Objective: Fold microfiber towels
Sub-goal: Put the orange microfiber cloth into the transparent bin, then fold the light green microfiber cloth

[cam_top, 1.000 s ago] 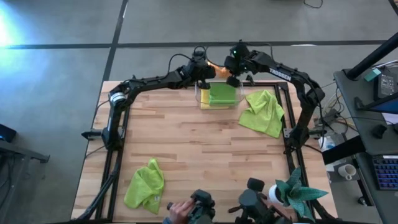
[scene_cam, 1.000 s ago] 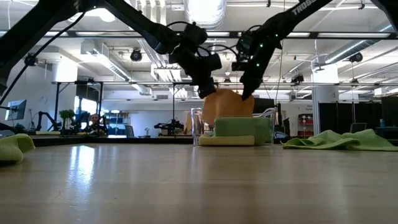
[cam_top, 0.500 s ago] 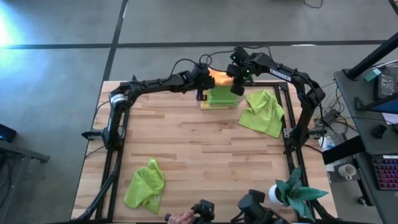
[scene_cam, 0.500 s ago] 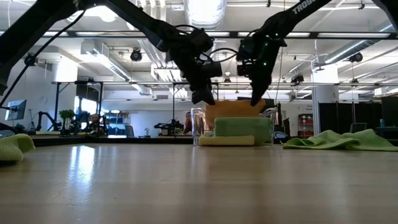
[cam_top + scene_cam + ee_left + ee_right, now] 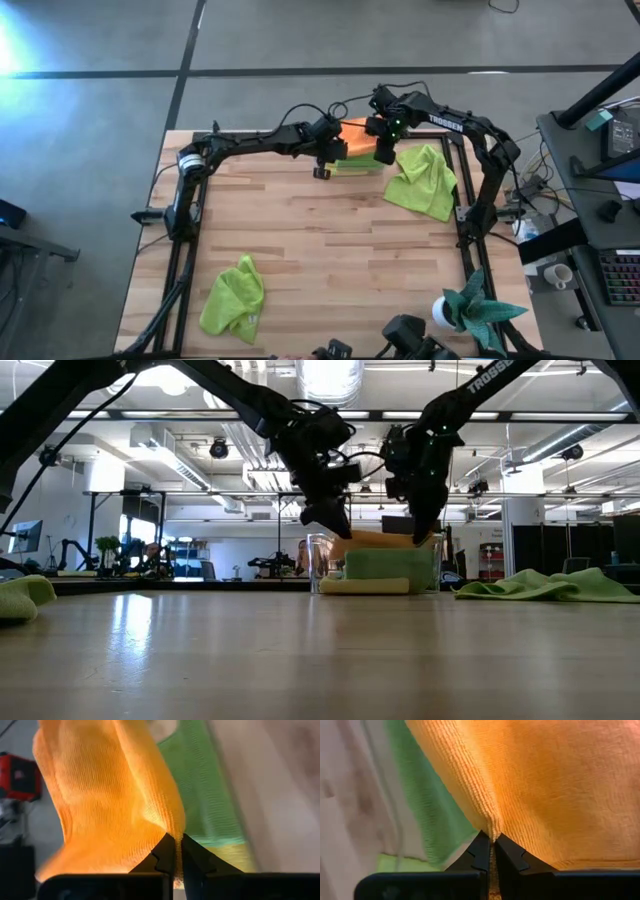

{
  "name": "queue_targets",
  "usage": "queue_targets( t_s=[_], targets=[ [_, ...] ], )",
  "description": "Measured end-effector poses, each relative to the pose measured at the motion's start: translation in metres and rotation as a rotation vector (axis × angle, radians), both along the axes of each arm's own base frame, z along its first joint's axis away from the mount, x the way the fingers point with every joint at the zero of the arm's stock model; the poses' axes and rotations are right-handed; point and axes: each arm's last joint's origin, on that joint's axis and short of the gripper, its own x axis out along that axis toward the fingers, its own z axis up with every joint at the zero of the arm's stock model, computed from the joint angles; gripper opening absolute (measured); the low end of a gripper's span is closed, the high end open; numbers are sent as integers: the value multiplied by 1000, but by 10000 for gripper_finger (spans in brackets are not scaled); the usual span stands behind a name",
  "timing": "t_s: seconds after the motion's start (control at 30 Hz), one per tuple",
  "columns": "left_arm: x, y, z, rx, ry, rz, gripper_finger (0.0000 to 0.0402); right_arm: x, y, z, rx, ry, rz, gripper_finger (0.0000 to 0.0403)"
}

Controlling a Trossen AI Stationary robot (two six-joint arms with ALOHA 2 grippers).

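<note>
An orange towel (image 5: 352,130) stretches between my two grippers over a clear plastic bin (image 5: 318,565) at the table's far edge. In the low view the towel (image 5: 378,540) lies about level at the bin's rim. In the bin, a folded lime green towel (image 5: 390,564) rests on a yellow one (image 5: 365,586). My left gripper (image 5: 322,165) is shut on the orange towel at the bin's left side. My right gripper (image 5: 385,152) is shut on it at the bin's right side. Two more lime green towels lie crumpled on the table, one right of the bin (image 5: 423,180) and one near the front left (image 5: 233,297). My left gripper pinches a bunched bit of the orange towel's edge (image 5: 172,831) between its two fingertips; how many layers I cannot tell. The cloth spreads away from the fingers over the green towel. My right gripper pinches a bunched bit of the orange towel's edge (image 5: 492,829) between its two fingertips, the cloth fanning out from the pinch. The towel is held up between both grippers above the bin.
A teal spiky plant in a white pot (image 5: 478,310) stands at the front right corner. The middle of the wooden table (image 5: 320,240) is bare boards. Dark camera mounts (image 5: 405,335) sit at the near edge.
Both grippers have moved toward the table's near edge and down, still shut on the orange towel. The towel, which hung as a tall sheet behind the bin, has been drawn over the bin and now lies low and nearly level at its rim. A hand at the near edge has withdrawn.
</note>
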Motion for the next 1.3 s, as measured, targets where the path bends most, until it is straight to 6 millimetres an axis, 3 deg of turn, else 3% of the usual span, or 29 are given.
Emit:
queue_targets(
  t_s=[0.47,0.67,1.03,1.3],
  targets=[
    [-2,-5,-4,-35,50,-19,1,0,6,-7,75,-14,30,9],
    [-2,-6,-3,-33,48,-20,7,2,9,-7,75,-11,42,39],
    [-1,-10,0,-39,35,-11,99,5,16,-2,76,-20,17,124],
    [-12,-20,37,-48,-57,51,153,-10,30,35,60,-75,-68,132]
  ],
)
